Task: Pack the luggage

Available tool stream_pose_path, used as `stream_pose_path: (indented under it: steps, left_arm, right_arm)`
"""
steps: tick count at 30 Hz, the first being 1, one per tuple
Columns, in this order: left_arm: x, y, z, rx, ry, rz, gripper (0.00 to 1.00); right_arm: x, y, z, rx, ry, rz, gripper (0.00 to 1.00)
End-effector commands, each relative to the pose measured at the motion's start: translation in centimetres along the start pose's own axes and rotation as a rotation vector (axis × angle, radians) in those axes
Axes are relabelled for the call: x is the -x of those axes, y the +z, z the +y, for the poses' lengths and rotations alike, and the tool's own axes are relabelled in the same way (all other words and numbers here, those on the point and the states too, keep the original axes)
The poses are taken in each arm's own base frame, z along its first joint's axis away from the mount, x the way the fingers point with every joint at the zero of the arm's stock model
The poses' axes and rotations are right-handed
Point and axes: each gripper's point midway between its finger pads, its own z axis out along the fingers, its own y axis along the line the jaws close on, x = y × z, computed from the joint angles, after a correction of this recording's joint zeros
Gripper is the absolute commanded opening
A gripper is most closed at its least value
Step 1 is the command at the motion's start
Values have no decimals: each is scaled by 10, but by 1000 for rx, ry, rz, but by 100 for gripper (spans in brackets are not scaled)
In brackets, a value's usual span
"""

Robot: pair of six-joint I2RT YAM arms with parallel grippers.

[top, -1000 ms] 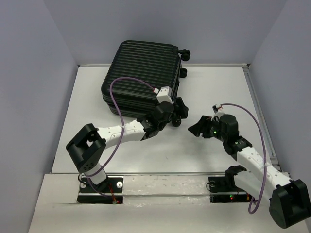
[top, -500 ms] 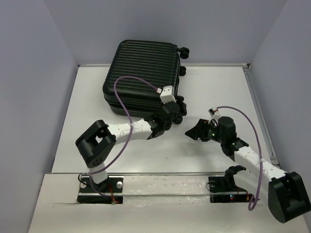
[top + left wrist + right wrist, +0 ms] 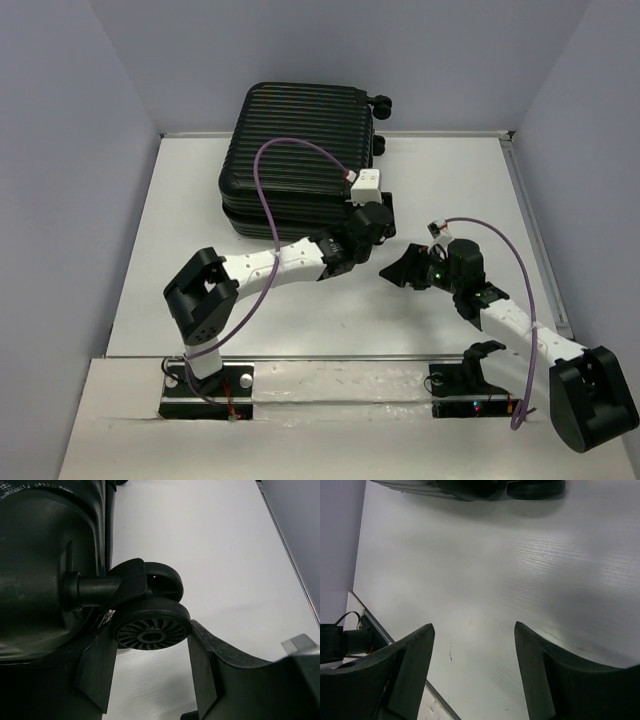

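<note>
The luggage (image 3: 300, 150) lies flat and closed on the white tabletop (image 3: 470, 570). Its ribbed shell faces up and its casters point to the right side.

The left claw (image 3: 152, 635) is at the near right corner of the luggage. Its fingers are wide apart, with one caster wheel (image 3: 150, 622) between the tips. The right finger seems to touch the wheel. I cannot tell if the left one does, and I see no firm clamp.

The right claw (image 3: 472, 640) is near that same corner, a little to the right of it. It is wide open over bare tabletop and holds nothing.

I judge that the step in hand is to turn or shift the closed luggage by this caster before it can be opened. To do it well, press close to the fork (image 3: 127, 580). The wheel can roll and swivel away from a finger. Move slowly and low, because a hard shell should slide easily on such a smooth tabletop.

The shell is glossy black plastic with parallel grooves and rounded corners. The wheel is matt and round with fine radial spokes. The claw fingers are flat dark wedges.
</note>
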Motion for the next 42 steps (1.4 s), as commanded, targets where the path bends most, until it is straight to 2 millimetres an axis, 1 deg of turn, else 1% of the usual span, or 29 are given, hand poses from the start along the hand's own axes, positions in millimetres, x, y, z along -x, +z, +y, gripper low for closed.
stream_pose_path:
  steps: [1,2,3,5,6,7,8,9,10,11,13,14,15,16,17,18,19,20,21,23,24,25,26,28,33,37,38,41,42]
  left_arm:
    - [92,-25,-63,-172,-238,-210,7]
    - [88,-23,-60,-157,-229,-204,12]
    - [85,-21,-57,-144,-222,-202,17]
    - [82,-20,-52,-121,-200,-197,22]
    - [81,-20,-49,-111,-191,-195,28]
    - [82,-21,-46,-105,-189,-197,31]
    - [80,-20,-43,-96,-179,-190,34]
    - [77,-19,-38,-86,-171,-183,35]
    - [76,-20,-36,-82,-168,-180,39]
    - [72,-20,-35,-91,-156,-160,51]
    - [67,-19,-30,-89,-146,-136,65]
    - [65,-19,-28,-86,-139,-127,71]
    - [57,-20,-25,-94,-123,-104,81]
    - [56,-24,-28,-130,-118,-78,87]
    - [55,-26,-28,-143,-116,-65,90]
    - [52,-31,-29,-169,-104,-39,93]
    - [56,-33,-28,-170,-106,-43,94]
    - [50,-36,-32,-204,-95,-9,94]
    - [48,-37,-32,-216,-91,6,94]
    - [43,-36,-30,-244,-89,54,94]
    - [39,-35,-28,-246,-90,68,94]
    - [38,-31,-21,-236,-92,77,94]
    - [36,-29,-18,-238,-96,86,94]
    - [29,-24,-9,-230,-102,104,93]
    - [32,-15,-4,-244,-112,94,90]
    - [38,-12,-8,-253,-115,79,87]
    - [39,-10,-8,-253,-116,74,86]
    - [38,-8,-8,-251,-120,72,84]
    - [37,-8,-7,-250,-121,73,83]
  right_arm:
    - [29,7,7,3,-21,-91,71]
    - [31,8,4,-1,-25,-107,67]
    - [38,10,6,10,-38,-139,61]
    - [45,14,5,9,-50,-164,52]
    - [54,18,9,38,-84,-206,30]
    - [57,20,10,53,-100,-226,19]
    - [62,21,14,77,-126,-249,13]
    - [70,26,17,104,-155,-282,10]
    - [76,28,19,114,-177,-298,10]
    - [82,31,22,128,-194,-317,11]
    - [94,36,30,161,-244,-349,25]
    - [95,43,25,158,-246,-341,32]
    - [101,46,31,180,-271,-350,41]
    - [106,51,34,199,-293,-357,44]
    - [107,53,35,212,-308,-360,46]
    - [112,54,38,225,-329,-378,54]
    - [114,56,37,223,-335,-385,57]
    - [112,62,32,216,-334,-376,59]
    - [119,61,37,245,-360,-398,61]
    - [120,64,37,267,-370,-398,62]
    - [118,68,32,280,-360,-378,62]
    - [121,67,34,304,-370,-389,62]
    - [116,69,36,337,-373,-367,62]
    - [122,70,29,341,-364,-377,62]
    - [118,77,30,393,-390,-338,61]
    - [125,77,29,401,-400,-363,60]
    - [126,79,23,394,-390,-361,60]
    - [128,80,30,458,-385,-349,60]
    - [127,81,27,474,-366,-334,60]
